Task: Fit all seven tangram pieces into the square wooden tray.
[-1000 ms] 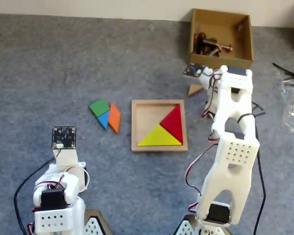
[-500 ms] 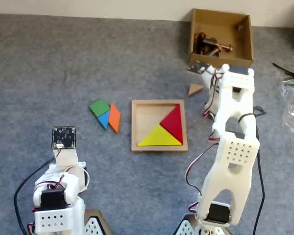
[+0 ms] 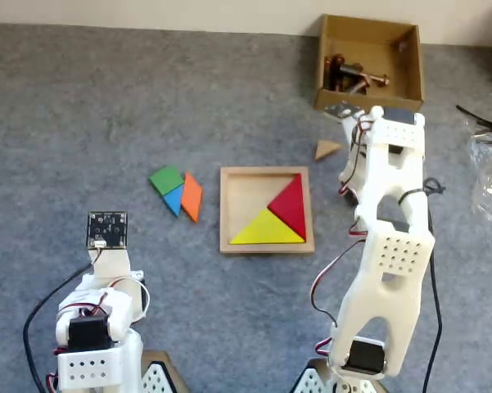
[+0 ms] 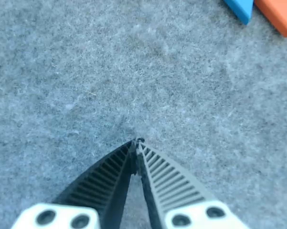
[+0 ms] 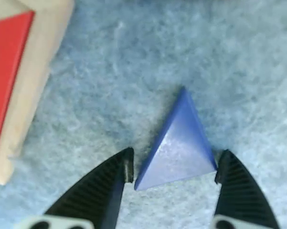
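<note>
The square wooden tray lies mid-table with a red triangle and a yellow triangle in it. Left of it on the carpet sit green, blue and orange pieces. A tan triangle lies beyond the tray's far right corner. My right gripper is open, its fingers on either side of a blue-violet triangle on the carpet beside the tray's corner. My left gripper is shut over bare carpet, short of the blue piece and the orange piece.
A cardboard box with metal parts stands at the back right, just beyond the right arm. Cables and a plastic bag lie at the right edge. The left arm sits near the front left.
The right arm's gripper has shifted a little to the front, away from the box. The left arm and all pieces seen from above stayed put.
</note>
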`<action>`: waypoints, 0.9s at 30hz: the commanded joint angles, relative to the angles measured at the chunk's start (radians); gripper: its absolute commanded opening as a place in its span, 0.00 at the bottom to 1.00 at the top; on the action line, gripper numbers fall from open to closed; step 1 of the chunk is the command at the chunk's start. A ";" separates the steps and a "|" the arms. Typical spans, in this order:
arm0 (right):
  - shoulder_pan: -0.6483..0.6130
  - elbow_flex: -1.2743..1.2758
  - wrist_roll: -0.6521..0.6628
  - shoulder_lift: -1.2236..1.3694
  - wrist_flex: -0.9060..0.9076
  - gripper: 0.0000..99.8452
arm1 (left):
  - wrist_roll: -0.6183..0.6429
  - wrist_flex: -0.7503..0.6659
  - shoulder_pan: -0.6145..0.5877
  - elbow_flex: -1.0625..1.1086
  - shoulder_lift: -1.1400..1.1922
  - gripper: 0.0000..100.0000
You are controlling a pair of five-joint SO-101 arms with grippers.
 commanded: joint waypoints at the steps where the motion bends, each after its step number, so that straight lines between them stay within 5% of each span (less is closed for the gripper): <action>1: 0.016 -0.016 -0.071 -0.001 0.028 0.25 | 0.002 0.008 -0.008 0.021 0.007 0.00; 27: -0.041 -0.015 -0.150 0.007 0.004 0.25 | 0.002 0.008 -0.008 0.021 0.007 0.00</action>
